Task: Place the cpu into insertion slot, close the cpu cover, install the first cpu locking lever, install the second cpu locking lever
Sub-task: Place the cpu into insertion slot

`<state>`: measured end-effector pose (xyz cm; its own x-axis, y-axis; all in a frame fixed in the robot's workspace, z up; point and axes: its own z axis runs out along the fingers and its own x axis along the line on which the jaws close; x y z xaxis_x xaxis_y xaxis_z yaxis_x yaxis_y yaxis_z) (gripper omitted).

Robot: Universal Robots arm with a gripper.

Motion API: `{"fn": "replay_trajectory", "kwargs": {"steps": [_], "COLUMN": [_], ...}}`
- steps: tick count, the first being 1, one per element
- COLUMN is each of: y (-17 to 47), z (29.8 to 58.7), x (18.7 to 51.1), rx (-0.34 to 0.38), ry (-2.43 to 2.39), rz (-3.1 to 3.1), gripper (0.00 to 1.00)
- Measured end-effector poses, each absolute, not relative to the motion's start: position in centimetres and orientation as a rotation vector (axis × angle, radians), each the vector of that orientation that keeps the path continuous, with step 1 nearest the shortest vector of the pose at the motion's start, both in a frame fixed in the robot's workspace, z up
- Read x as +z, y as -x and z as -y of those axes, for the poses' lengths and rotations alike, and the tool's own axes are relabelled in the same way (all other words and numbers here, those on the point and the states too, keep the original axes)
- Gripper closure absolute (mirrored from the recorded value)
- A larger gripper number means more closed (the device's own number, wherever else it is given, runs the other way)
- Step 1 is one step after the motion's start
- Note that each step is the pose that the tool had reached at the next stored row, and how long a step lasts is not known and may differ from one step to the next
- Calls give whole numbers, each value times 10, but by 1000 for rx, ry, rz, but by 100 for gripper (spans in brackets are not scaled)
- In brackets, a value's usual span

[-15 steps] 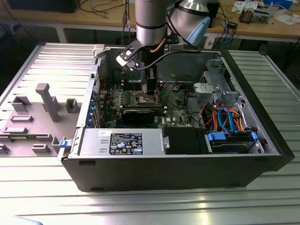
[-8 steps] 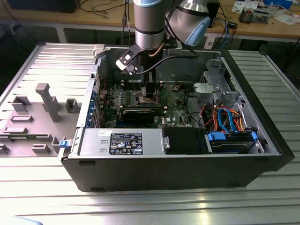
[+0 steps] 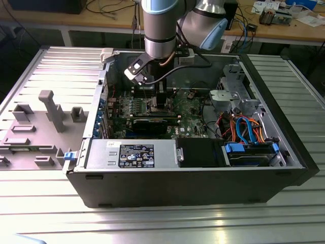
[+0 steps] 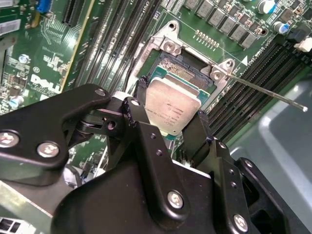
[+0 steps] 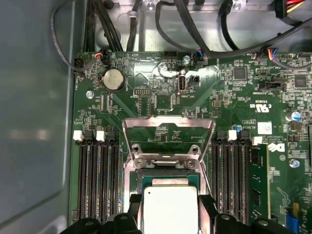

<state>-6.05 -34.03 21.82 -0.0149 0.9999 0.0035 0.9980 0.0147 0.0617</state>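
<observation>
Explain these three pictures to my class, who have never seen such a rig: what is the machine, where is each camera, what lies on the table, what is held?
The machine is one robot arm with a two-fingered gripper at its end. The exterior view looks from off the arm at an open computer case lying on a ribbed metal table. Both wrist views come from cameras riding on the arm, looking into the case at the green circuit board. There the gripper is shut on the cpu, a small silver square chip, just over the insertion slot. The cpu cover, a thin metal frame, stands open at the slot's edge, and a thin locking lever sticks out free.
</observation>
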Motion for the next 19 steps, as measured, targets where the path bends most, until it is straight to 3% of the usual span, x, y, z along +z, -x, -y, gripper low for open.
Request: {"fn": "replay_trajectory", "kwargs": {"steps": [19], "y": [63], "z": [335], "x": [196], "rx": [70], "ry": [-2200], "rz": [-2183], "gripper": [46]}}
